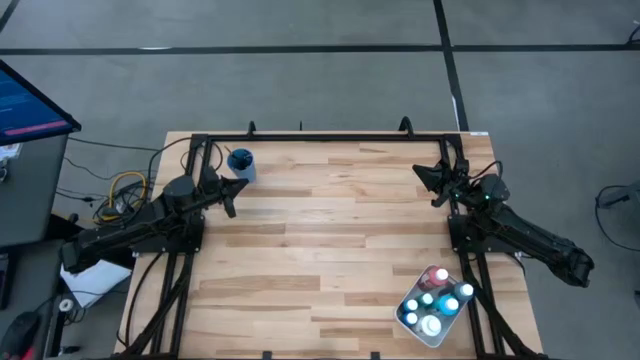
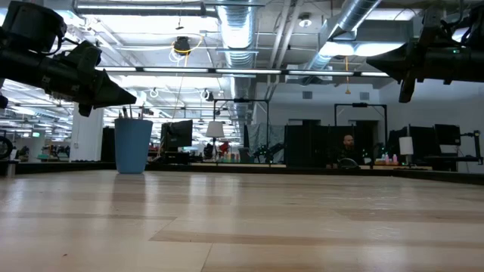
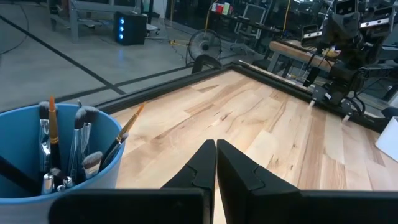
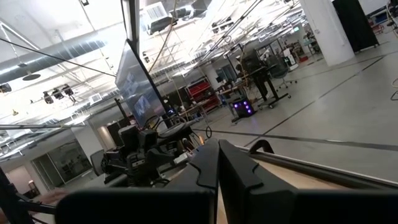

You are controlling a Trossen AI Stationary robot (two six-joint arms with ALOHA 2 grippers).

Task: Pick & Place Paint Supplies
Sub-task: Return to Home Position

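Observation:
Several paintbrushes (image 3: 78, 146) stand bristles up in a blue round cup (image 1: 241, 163) at the table's far left. Several small paint bottles (image 1: 434, 300) with pale caps stand in a white tray (image 1: 411, 324) at the near right. My left gripper (image 1: 233, 194) hovers shut just near and left of the cup, its tips (image 3: 216, 149) pointing toward the right, touching nothing. My right gripper (image 1: 428, 177) hovers shut at the far right, pointing left, well away from the tray.
A black frame rail (image 1: 320, 137) runs along the table's far edge. The wide wooden middle of the table (image 1: 330, 240) lies between the two arms. A monitor (image 1: 30, 105) and cables (image 1: 125, 190) sit off the table's left side.

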